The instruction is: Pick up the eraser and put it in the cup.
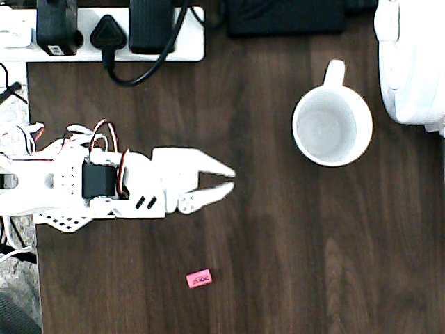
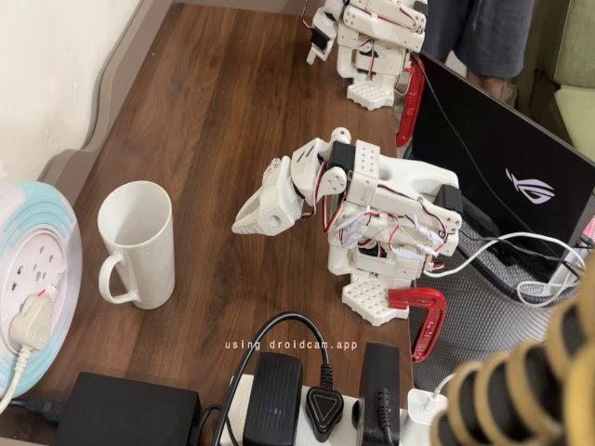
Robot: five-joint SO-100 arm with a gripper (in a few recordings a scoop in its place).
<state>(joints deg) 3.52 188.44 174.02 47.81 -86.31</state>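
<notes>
Overhead, left to right: gripper (image 1: 226, 179) above bare dark table (image 1: 278, 250), fingers slightly parted, nothing between. Eraser (image 1: 199, 278) flat on table below gripper, well apart. Cup (image 1: 332, 126) upright at right, handle toward top edge, nothing inside.

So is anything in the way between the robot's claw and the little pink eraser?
No. In the overhead view only bare wooden table lies between the gripper and the eraser. The cup stands off to the other side.

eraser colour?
Pink-red, with faint dark printing on its top face. The eraser shows best in the overhead view.
</notes>
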